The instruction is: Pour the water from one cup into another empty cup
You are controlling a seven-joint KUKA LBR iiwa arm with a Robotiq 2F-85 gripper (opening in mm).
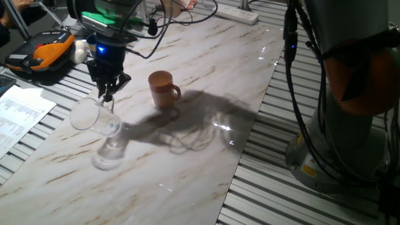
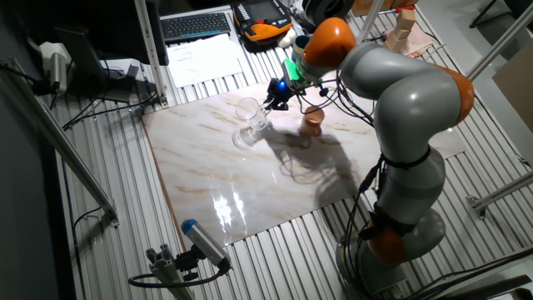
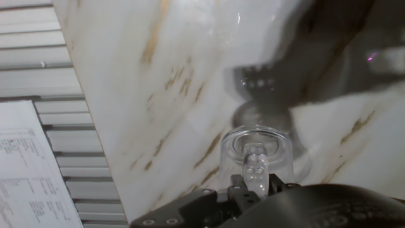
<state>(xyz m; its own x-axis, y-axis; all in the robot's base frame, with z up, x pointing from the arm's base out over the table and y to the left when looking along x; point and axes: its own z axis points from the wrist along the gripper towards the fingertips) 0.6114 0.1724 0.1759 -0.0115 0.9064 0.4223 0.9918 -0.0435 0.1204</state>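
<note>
My gripper point(image 1: 107, 94) is shut on the loop handle of the clear glass cup point(image 1: 94, 117), which hangs tilted on its side above the marble table point(image 1: 200, 144), mouth toward the left. In the hand view the cup point(image 3: 259, 151) sits just ahead of the fingers, its handle pinched between them. I cannot make out the water in the glass. On the table under it lies a glassy bright patch point(image 1: 109, 153); whether that is liquid or refracted light is unclear. The terracotta cup point(image 1: 164, 89) stands upright to the right, apart from the gripper. From the other side: gripper point(image 2: 273, 98), glass cup point(image 2: 250, 113), terracotta cup point(image 2: 312, 122).
An orange and black device point(image 1: 44, 53) and printed papers point(image 1: 19, 115) lie on the slatted bench left of the marble. A power strip point(image 1: 237, 14) is at the back. The arm's base point(image 1: 350, 125) and cables stand off the right edge. A keyboard point(image 2: 196, 25) sits beyond.
</note>
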